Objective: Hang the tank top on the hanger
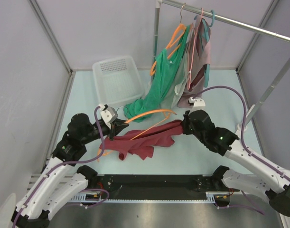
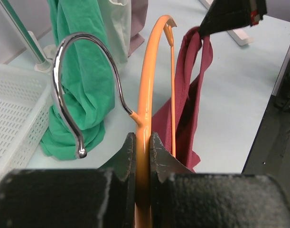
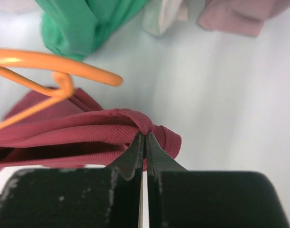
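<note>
The left gripper (image 2: 144,142) is clamped narrow on 1 thin, glossy orange plastic hanger (image 2: 152,71), just below its curved chrome hook (image 2: 84,36). The right gripper (image 3: 145,142) pinches the ribbed edge of 1 soft maroon tank top (image 3: 64,135), which hangs with one end of the hanger inside it.

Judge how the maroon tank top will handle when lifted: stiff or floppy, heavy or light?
Probably floppy: the tank top droops in loose folds from the right hand. Likely light, since a pinch on one edge lifts that end. It may slide on the thin, smooth hanger.
</note>
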{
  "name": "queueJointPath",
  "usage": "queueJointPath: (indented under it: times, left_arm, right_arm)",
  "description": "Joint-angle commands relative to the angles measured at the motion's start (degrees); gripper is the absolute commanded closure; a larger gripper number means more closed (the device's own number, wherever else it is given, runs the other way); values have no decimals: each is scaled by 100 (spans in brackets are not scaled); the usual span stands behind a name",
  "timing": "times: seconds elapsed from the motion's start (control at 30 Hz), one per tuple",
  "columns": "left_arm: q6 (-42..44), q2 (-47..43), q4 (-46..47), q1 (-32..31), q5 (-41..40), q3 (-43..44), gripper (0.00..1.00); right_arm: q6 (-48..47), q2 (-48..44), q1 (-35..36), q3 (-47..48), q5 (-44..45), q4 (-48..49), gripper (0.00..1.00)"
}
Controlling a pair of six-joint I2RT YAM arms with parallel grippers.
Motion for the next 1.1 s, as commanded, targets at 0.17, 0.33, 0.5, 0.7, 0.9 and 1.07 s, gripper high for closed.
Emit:
queueJointPath:
  times: [0.17,0.33,0.5,0.7,0.9,1.07]
  left_arm:
    - [-177,134,397,49,489,-20,100]
    - [-353,398,529,15,868,-82,100]
    - [-379,530,530,-38,903,-90,100]
    - [-362,521,529,-100,816,-99,100]
    - [-344,486,512,-109,798,-90,100]
    - [-336,459,503,-109,772,-90,100]
  right_arm:
    - [567,622,45,-1161,-562,516,95]
    - [734,560,54,-1758,-1345,1352,87]
    - [910,569,54,-1900,-1618,1686,78]
    - [911,464,54,-1970,-1530,1809,76]
    - [814,569,27,-1988,-1530,1818,100]
    - [814,526,27,-2032,-1644,1845,100]
